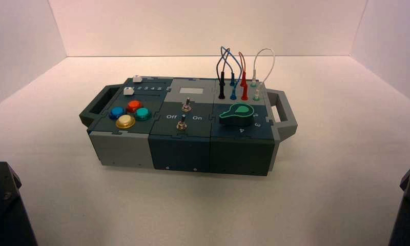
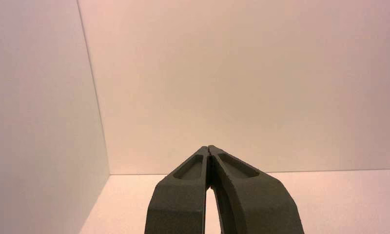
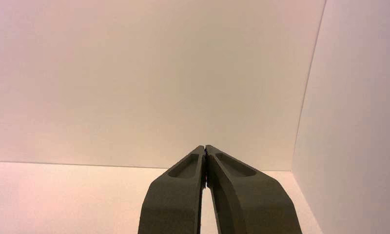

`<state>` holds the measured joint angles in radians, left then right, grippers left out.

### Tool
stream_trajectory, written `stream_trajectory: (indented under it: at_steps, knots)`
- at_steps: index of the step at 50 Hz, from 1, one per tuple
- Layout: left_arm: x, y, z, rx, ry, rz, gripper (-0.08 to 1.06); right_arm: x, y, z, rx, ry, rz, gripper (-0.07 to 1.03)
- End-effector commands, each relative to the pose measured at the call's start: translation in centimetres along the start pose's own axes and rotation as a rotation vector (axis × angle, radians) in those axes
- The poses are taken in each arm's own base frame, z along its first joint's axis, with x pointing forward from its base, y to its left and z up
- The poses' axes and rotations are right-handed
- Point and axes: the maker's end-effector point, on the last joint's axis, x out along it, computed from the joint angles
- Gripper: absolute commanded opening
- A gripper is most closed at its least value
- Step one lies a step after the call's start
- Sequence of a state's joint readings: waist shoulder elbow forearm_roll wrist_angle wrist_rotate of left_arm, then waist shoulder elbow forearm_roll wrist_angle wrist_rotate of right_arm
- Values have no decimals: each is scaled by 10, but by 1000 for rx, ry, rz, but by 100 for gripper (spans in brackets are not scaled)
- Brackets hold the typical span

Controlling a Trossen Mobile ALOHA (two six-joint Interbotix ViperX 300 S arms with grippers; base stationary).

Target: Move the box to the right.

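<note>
Both my pincers, left (image 2: 208, 147) and right (image 3: 205, 147), wait at the near corners, tips pressed together on nothing, the box (image 1: 180, 151) sits left of centre ahead, the push looks unstarted, and next I'd reach for its left end handle (image 1: 101, 104)!

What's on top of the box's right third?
Four pairs of plugs with wires at the back, a green knob nearer the robot. The surface directly under the knob is covered.
</note>
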<state>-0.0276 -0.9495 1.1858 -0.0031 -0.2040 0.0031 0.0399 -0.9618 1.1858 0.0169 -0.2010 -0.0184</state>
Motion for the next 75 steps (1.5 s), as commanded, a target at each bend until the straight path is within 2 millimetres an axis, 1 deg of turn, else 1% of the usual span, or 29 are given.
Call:
stream_trajectory:
  at_steps: [1, 9, 17, 21, 23, 30, 31, 36, 37, 38, 44, 46, 53, 54, 60, 61, 66, 71, 73, 75]
  knots:
    - [2, -1, 11, 5, -20, -5, -3, 2, 0, 12, 0, -26, 0, -2]
    - [4, -1, 6, 14, 2, -5, -3, 3, 0, 11, 0, -17, 0, -2]
    - [7, -1, 1, 17, 37, -4, -3, 3, 6, 8, -2, -3, 23, -2]
    - [9, -2, -5, 16, 84, -9, -3, 3, 8, 7, -1, 12, 31, -2]
    - [11, -5, -13, 19, 138, -22, -3, 4, 9, 5, -1, 29, 33, -2]
    - [15, -10, -27, 21, 244, -39, -3, 5, 9, 0, -2, 61, 33, -2]
    - [17, -12, -33, 23, 285, -45, -3, 7, 10, -3, 1, 81, 37, -2]
    - [19, -16, -47, 27, 369, -58, -3, 10, 14, -11, 0, 135, 54, -2]
    - [20, -17, -51, 30, 389, -63, -3, 11, 16, -13, -1, 147, 60, -2]
    - [21, -18, -58, 33, 432, -67, -3, 13, 20, -17, -5, 176, 74, -2]
    - [26, -20, -78, 37, 558, -74, -3, 19, 32, -28, -16, 262, 117, -2]
    - [27, -21, -87, 39, 605, -75, -3, 20, 33, -32, -18, 292, 120, -2]
    - [32, -21, -109, 46, 732, -76, -3, 24, 34, -37, -22, 340, 121, -2]
    - [33, -22, -118, 50, 780, -78, -3, 25, 34, -39, -25, 349, 121, -2]
    - [36, -26, -146, 67, 925, -93, -3, 24, 34, -40, -30, 366, 122, -2]
    - [36, -28, -156, 74, 978, -101, -3, 24, 34, -41, -33, 385, 123, -2]
    - [38, -34, -175, 95, 1083, -120, -3, 22, 36, -45, -30, 449, 129, -2]
    - [40, -37, -186, 105, 1143, -131, -3, 21, 43, -49, -36, 510, 154, -2]
    - [41, -38, -193, 110, 1175, -132, -3, 21, 54, -52, -39, 584, 187, -2]
    - [41, -38, -196, 110, 1185, -132, -3, 20, 56, -55, -41, 624, 195, -2]
